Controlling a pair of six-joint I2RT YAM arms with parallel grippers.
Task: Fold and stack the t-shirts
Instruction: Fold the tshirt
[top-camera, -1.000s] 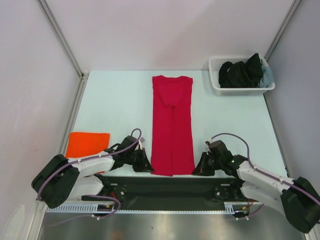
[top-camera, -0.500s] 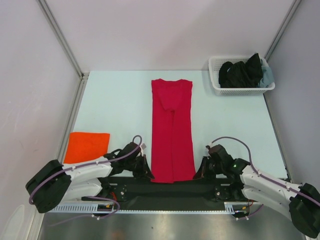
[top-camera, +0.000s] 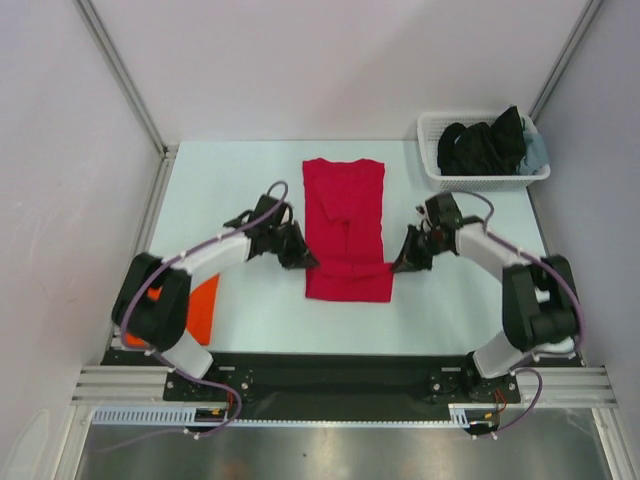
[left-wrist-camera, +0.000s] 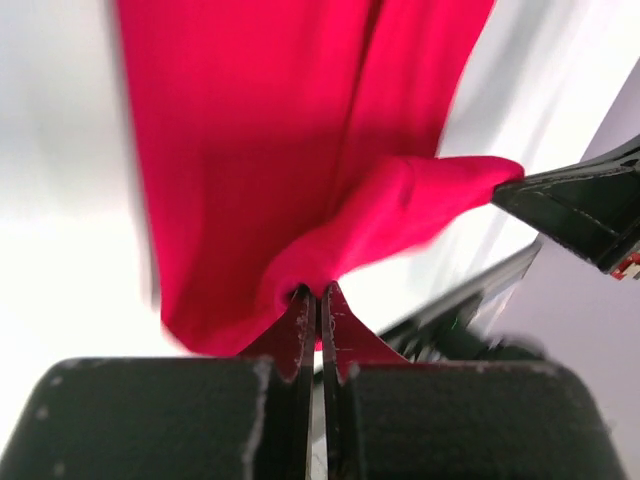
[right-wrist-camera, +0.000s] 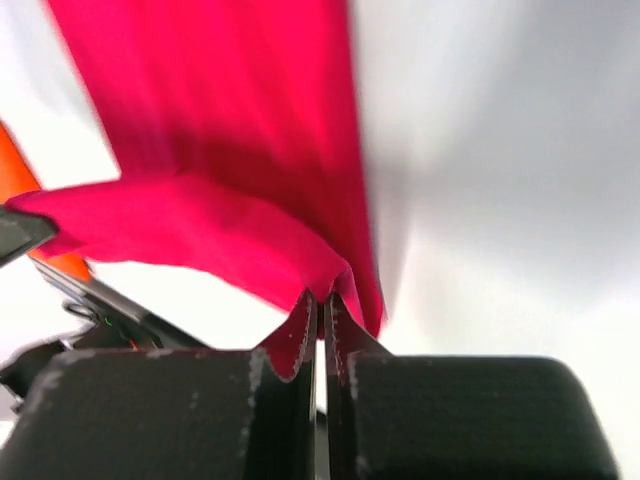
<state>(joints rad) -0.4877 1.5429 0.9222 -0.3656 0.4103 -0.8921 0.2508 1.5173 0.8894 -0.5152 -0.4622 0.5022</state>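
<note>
Left end effector (top-camera: 308, 262) and right end effector (top-camera: 398, 265) clench red t-shirt (top-camera: 345, 215); basket (top-camera: 482, 183) holds dark clothes (top-camera: 480, 146).

high overhead, wrist close-ups, red t-shirt (top-camera: 345, 205) shared

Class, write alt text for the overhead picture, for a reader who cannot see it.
Two robot arms fold a red shirt on a pale table: the left gripper and right gripper each pinch a corner of its doubled-over near end. An orange shirt lies at the left; a white basket of dark clothes stands far right.
</note>
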